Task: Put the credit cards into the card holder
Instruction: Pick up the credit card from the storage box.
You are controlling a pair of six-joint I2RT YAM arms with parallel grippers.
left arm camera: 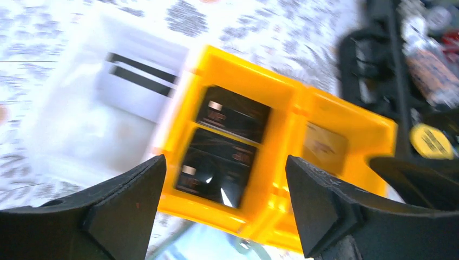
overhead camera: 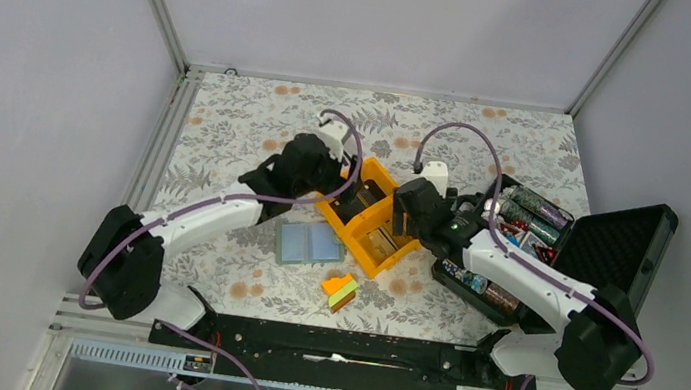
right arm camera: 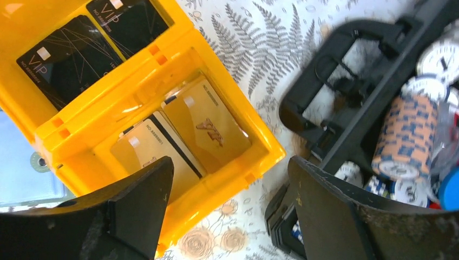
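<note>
Left gripper (left arm camera: 224,163) gapes empty above the black cards (left arm camera: 233,115); right gripper (right arm camera: 231,162), jaws apart, hangs over the tan cards (right arm camera: 207,125).

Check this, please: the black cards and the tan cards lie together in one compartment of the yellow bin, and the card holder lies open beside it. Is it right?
Not quite. The black cards and the tan cards lie in separate compartments of the yellow bin, a wall between them, as the right wrist view shows. The card holder does lie open beside it.
</note>
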